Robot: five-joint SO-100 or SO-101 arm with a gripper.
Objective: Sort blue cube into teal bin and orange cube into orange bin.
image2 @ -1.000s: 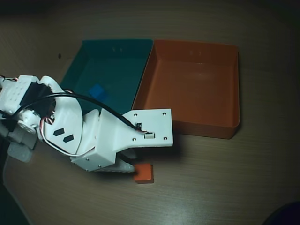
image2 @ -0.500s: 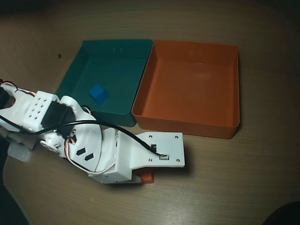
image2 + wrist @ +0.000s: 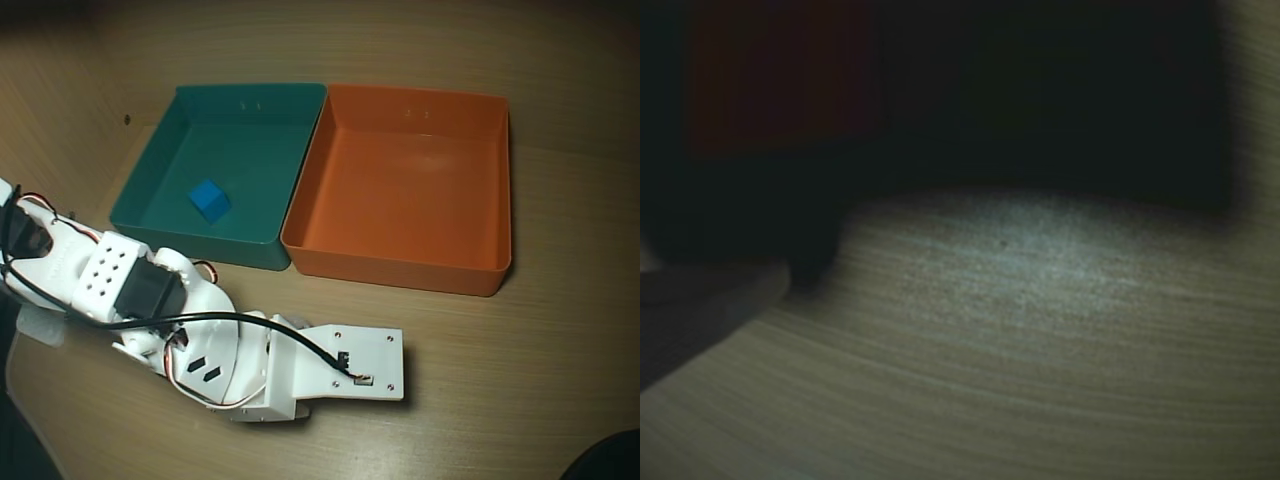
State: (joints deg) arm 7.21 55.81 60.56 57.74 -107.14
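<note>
In the overhead view the blue cube lies on the floor of the teal bin, near its front left. Right of it stands the orange bin, with nothing in it. My white arm's wrist plate sits low over the table in front of the bins and hides the gripper beneath it; the orange cube does not show there. The wrist view is very dark. A dim reddish block, probably the orange cube, fills its upper left above one pale finger. My gripper is at that block; its jaws are unreadable.
The arm's base and servos occupy the left side of the wooden table. The bins touch side by side at the back. A dark shape sits at the lower right corner.
The arm has swung toward the near edge and lowered over the orange cube, which showed beside the gripper a second ago and is now covered. The blue cube and bins have not moved.
</note>
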